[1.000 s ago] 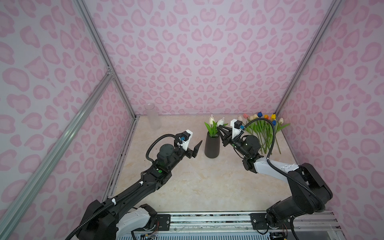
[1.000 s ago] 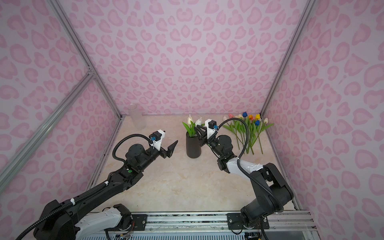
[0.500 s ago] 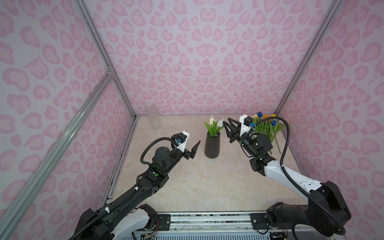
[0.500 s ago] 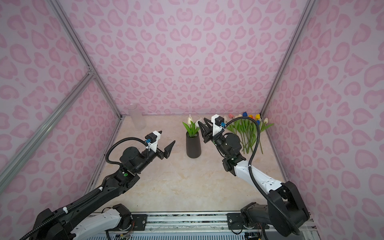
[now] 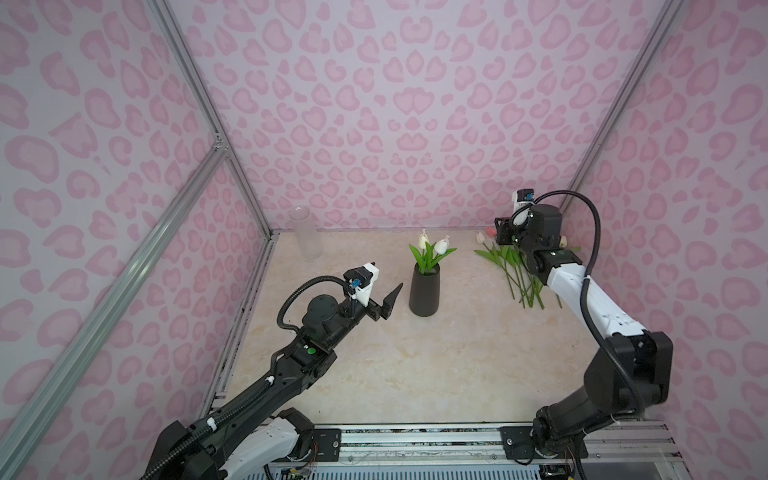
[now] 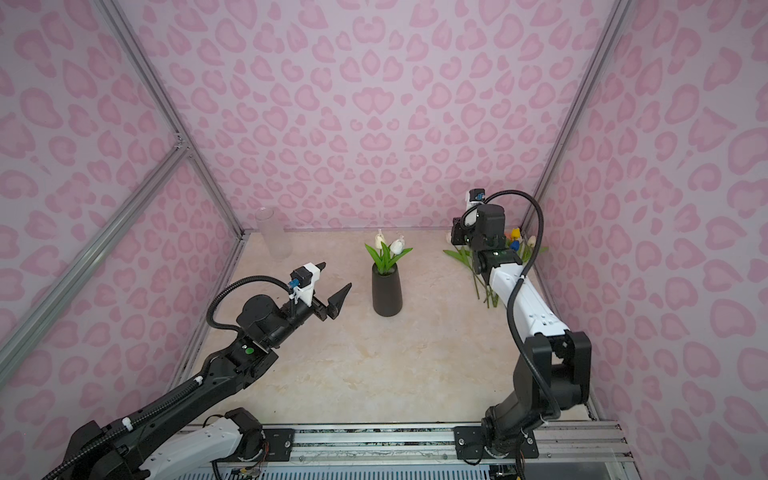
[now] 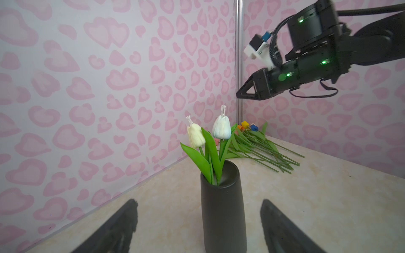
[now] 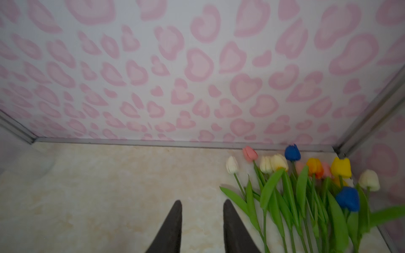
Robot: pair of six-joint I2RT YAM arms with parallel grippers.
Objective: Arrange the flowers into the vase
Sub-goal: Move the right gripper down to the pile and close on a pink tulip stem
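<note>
The black vase stands mid-table with a white and a cream tulip upright in it. The other flowers lie in a pile at the back right corner, heads toward the wall. My left gripper hovers wide open just left of the vase, not touching it. My right gripper hangs above the pile's left edge, jaws apart with only bare table between them.
A clear glass cylinder stands at the back left corner. Pink heart-patterned walls with aluminium posts close in the back and both sides. A metal rail runs along the front edge.
My right gripper has swung away from the vase, rightward and back, to above the flower pile. The left arm has hardly moved.
</note>
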